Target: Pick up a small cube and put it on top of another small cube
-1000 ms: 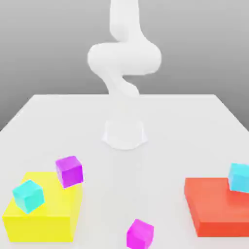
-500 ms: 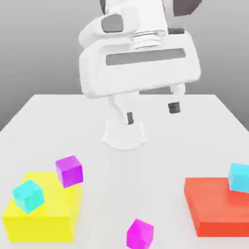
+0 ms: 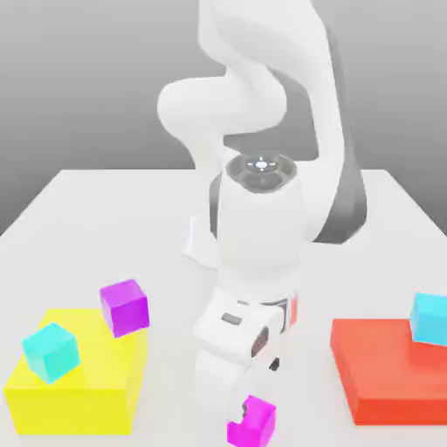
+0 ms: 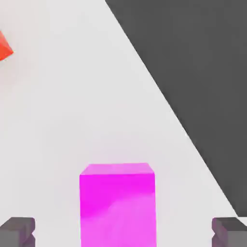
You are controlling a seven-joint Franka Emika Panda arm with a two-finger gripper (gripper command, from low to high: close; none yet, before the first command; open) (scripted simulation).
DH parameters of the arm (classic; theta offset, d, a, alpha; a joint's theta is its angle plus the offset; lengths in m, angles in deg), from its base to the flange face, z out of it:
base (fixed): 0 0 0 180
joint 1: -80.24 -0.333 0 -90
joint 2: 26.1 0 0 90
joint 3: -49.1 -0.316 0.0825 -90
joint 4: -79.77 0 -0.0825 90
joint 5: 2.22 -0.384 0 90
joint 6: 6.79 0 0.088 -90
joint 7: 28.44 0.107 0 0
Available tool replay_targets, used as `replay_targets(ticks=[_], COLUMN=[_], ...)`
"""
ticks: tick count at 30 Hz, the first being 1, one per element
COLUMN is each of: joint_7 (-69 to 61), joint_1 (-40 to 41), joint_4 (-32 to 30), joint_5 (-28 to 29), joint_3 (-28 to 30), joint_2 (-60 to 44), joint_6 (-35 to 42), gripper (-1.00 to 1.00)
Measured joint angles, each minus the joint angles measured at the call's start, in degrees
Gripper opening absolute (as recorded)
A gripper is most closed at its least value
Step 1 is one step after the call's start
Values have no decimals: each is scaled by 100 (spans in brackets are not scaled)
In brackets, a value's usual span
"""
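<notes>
The end effector (image 4: 123, 231) is seen in the hand view with its two dark fingertips (image 4: 17, 231) set wide apart, nothing clamped between them. The small cube (image 4: 117, 205) is framed squarely between those tips, with clear surface showing on either side; no contact is visible. A flat face is presented to the hand camera, its top edge level, and no long axis can be made out on a cube.

In the exterior view the end effector (image 3: 253, 384) is lowered at the near edge of the white surface (image 3: 87, 227), pointing downward, and the small cube (image 3: 253, 422) is partly covered by the hand, one corner turned toward the camera. That rotation is not apparent from the hand camera.

Further out, the exterior view gives what the hand view lacks: a violet cube (image 3: 124, 307) resting on the yellow block (image 3: 74, 384), a cyan cube (image 3: 51, 351) on that block, and another cyan cube (image 3: 429, 318) on the red block (image 3: 384, 371) toward the exterior view's right. Of these, a mere sliver of red block (image 4: 5, 47) is caught by the hand camera.
</notes>
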Motion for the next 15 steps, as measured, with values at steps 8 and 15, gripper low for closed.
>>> replay_targets(ticks=[8, 15], joint_7=[-168, 224], joint_1=[185, -243], joint_4=[101, -122], joint_5=[-207, 311], joint_3=[-230, -23], joint_2=[-503, 624], joint_6=[-373, 536], gripper=[-100, -100])
